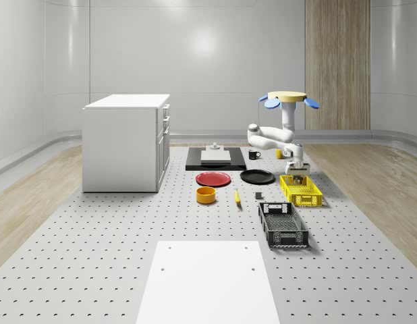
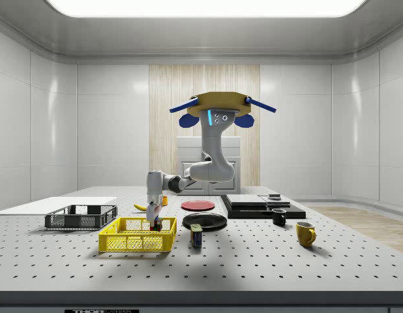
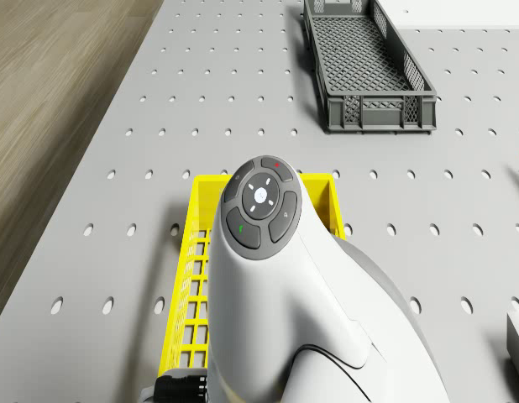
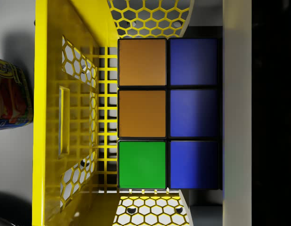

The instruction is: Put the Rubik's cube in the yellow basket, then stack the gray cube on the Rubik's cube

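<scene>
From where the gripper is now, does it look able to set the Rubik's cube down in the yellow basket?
Probably yes: the gripper already reaches inside the yellow basket, with the Rubik's cube above its mesh floor.

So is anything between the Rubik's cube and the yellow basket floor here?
Nothing visible. The drone hovers beside the yellow basket; the pincer reaches into it, and the Rubik's cube sits directly above bare mesh.

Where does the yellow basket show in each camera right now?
Whole-scene view: yellow basket right of centre, under the gripper.
Side view: lower left of centre.
Drone view: beneath the arm.
Wrist view: wall beside the Rubik's cube.
Shared landmark: gray crate nearby.
</scene>
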You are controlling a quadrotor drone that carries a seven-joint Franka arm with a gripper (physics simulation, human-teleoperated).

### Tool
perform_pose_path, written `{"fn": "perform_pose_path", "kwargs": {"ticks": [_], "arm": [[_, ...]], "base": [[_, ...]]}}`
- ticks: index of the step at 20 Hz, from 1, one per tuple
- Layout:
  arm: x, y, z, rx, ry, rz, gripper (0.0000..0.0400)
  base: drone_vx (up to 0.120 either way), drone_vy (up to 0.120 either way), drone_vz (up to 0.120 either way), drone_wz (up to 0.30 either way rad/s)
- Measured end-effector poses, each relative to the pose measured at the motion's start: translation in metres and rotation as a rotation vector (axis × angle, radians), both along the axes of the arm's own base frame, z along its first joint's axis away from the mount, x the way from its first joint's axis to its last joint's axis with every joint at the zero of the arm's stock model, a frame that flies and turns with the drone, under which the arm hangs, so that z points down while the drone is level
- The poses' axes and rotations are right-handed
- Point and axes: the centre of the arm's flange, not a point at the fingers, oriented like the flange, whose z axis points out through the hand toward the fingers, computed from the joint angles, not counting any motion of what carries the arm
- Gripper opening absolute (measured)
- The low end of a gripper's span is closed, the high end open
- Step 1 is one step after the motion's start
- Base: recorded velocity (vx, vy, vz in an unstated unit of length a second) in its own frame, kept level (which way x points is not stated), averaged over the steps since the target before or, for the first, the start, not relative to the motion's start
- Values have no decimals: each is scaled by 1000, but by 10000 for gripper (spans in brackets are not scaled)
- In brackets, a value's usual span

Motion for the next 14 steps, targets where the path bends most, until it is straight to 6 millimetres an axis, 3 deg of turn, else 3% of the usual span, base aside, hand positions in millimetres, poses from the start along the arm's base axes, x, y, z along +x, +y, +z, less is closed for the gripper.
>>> {"fn": "perform_pose_path", "kwargs": {"ticks": [8,12,14], "arm": [[7,0,22,0,0,0,325],[8,0,26,0,0,0,370],[8,0,25,0,0,0,382]], "base": [[0,0,0,0],[0,0,10,0],[0,0,120,0]]}}
